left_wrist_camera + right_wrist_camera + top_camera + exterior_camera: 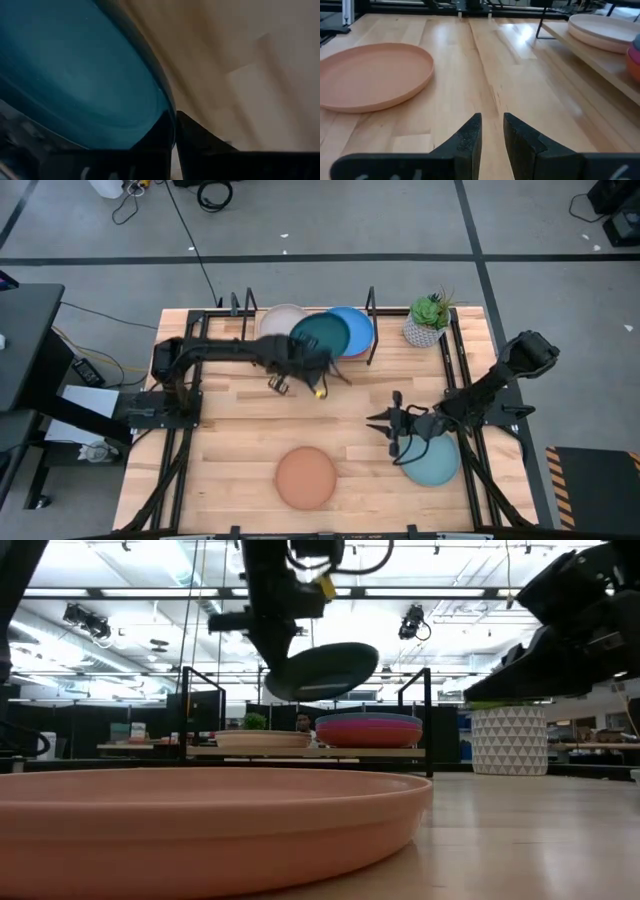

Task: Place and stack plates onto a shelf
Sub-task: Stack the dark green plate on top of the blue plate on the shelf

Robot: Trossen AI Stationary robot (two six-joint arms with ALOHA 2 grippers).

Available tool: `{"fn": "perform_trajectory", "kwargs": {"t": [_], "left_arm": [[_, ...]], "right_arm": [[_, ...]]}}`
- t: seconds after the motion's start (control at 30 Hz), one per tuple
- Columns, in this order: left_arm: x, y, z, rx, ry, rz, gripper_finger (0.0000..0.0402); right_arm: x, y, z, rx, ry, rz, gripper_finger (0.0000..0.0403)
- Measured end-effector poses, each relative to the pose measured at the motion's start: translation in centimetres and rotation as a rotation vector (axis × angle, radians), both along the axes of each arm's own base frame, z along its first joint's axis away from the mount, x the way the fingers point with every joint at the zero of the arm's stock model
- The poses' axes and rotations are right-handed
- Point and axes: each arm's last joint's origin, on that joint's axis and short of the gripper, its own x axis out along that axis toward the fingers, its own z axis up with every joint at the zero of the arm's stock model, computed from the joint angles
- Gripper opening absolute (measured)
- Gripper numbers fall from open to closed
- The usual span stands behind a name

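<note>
The left claw pinches the dark teal plate by its rim above the shelf at the desk's back edge; stiff, light, probably slick, so rim grips suit. The right claw, nearly closed, holds nothing.

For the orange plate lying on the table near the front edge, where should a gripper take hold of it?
Grip the orange plate by its raised rim, one finger inside and one outside. It lies flat, so only the rim offers purchase. The right gripper would probably reach the rim's near side most directly.
</note>
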Motion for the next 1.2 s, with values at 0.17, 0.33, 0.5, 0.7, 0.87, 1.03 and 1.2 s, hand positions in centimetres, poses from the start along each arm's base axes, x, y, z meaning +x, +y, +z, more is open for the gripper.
{"fn": "perform_trajectory", "kwargs": {"t": [0.17, 0.33, 0.5, 0.7, 0.87, 1.03, 1.2], "left_arm": [[0.4, 3.6, 0.2, 0.061, 0.032, -0.154, 0.0015], [0.8, 5.8, -0.3, 0.051, 0.098, -0.375, 0.0016], [1.7, 7.7, -2.2, 0.112, 0.225, -0.544, 0.0014], [3.5, 9.2, -3.3, 0.257, 0.233, -0.637, 0.0015], [3.8, 10.6, -4.3, 0.279, 0.288, -0.705, 0.0029], [3.7, 11.7, -4.7, 0.273, 0.269, -0.651, 0.0033], [3.9, 11.7, -4.6, 0.273, 0.212, -0.589, 0.0040]], "right_arm": [[-0.4, 0.6, 0.0, -0.024, -0.009, -0.016, 0.0086], [-0.5, 0.7, 0.0, -0.035, -0.010, -0.030, 0.0086], [-0.6, 0.6, -0.1, -0.046, 0.003, -0.032, 0.0086], [-0.6, 0.6, -0.3, -0.060, 0.011, -0.051, 0.0086], [-0.7, 0.5, -0.4, -0.043, 0.025, -0.061, 0.0086], [-0.8, 0.4, -0.7, -0.034, 0.039, -0.080, 0.0086], [-0.9, 0.3, -0.8, -0.044, 0.047, -0.097, 0.0086]]}}
